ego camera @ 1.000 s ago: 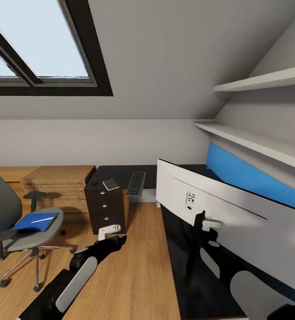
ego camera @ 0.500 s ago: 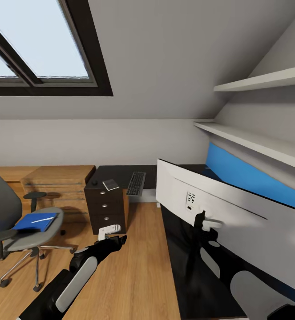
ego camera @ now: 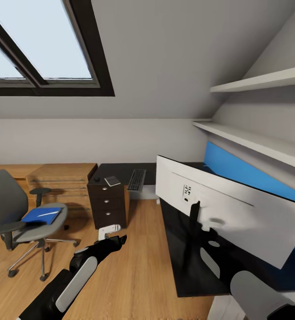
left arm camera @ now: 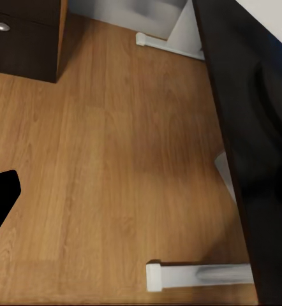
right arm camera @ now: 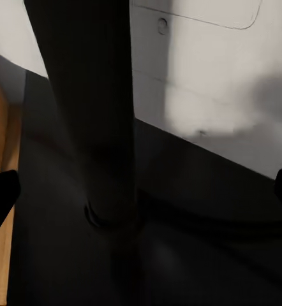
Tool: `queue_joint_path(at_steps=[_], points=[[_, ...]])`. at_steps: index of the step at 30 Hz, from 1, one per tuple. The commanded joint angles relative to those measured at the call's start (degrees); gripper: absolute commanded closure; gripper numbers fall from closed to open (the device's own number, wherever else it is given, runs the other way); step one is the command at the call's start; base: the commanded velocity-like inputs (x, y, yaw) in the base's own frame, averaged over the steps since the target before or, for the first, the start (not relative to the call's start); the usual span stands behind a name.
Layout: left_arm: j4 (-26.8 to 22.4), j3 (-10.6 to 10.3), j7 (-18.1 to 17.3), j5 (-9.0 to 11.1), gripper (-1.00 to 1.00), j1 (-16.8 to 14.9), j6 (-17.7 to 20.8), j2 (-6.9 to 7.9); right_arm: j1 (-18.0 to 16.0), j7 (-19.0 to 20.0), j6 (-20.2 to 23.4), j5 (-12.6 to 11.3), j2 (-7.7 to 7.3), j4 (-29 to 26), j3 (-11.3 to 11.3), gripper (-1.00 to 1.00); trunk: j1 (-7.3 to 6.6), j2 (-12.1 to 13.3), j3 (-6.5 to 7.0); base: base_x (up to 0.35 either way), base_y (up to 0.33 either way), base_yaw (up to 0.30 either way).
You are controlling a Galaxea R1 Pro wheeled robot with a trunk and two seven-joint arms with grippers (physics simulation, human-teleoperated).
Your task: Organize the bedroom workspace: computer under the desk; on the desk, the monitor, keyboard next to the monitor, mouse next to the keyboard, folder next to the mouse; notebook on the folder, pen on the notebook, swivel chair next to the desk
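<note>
Desk (ego camera: 120, 171), glossy black and L-shaped, is seen running along the far wall and down the right side of the head view, with its blue back panel (ego camera: 236, 171) behind. Standing on the near leg of it, the monitor (ego camera: 236, 218) is shown white back toward the camera, carried on a thin black stand (ego camera: 192, 218). On the far stretch the keyboard (ego camera: 137, 179) is laid flat, and the notebook (ego camera: 112, 181) is found just beside it, over the black drawer unit (ego camera: 108, 205). Well apart on the left, the swivel chair (ego camera: 20, 213) is parked on the wood floor (ego camera: 134, 266), and the blue folder (ego camera: 42, 215) is carried on its seat with the pale pen (ego camera: 46, 214) lying across it.

The left gripper (ego camera: 109, 230) is held low over the floor, in front of the drawer unit; whether its fingers are spread or closed cannot be told. In the right wrist view the stand (right arm camera: 93, 115) is caught close up, between dark fingertips (right arm camera: 0, 194) set wide apart at either edge, with nothing gripped.
</note>
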Motion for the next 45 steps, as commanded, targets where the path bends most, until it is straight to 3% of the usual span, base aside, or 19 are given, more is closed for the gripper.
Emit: queue_joint_path(at_steps=[1, 10, 18, 31, 45], points=[[-0.1, -0.2, 0.6, 0.6, -1.00, 0.0, 0.0, 0.06, 0.0, -0.3, -0.3, -0.6, -0.06, 0.0, 0.5, -1.00, -0.01, -0.1, -0.03, -0.330, 0.000, 0.000], [-0.1, -0.2, 0.6, 0.6, -1.00, 0.0, 0.0, 0.06, 0.0, -0.3, -0.3, -0.6, -0.06, 0.0, 0.5, -1.00, -0.01, -0.1, -0.03, -0.319, -0.022, 0.000], [-0.1, -0.2, 0.6, 0.6, -1.00, 0.0, 0.0, 0.06, 0.0, -0.3, -0.3, -0.6, -0.06, 0.0, 0.5, -1.00, -0.01, -0.1, -0.03, -0.175, -0.241, 0.000], [0.5, 0.0, 0.7, 0.6, -1.00, 0.0, 0.0, 0.13, 0.0, -0.4, -0.3, -0.6, -0.06, 0.1, 0.5, -1.00, -0.01, -0.1, -0.03, 0.036, -0.314, 0.000], [1.7, 1.3, 0.7, 0.5, -1.00, 0.0, 0.0, 0.14, 0.0, -0.4, -0.3, -0.6, -0.06, 0.0, 0.4, -1.00, -0.01, -0.1, -0.03, 0.087, -0.087, 0.000]])
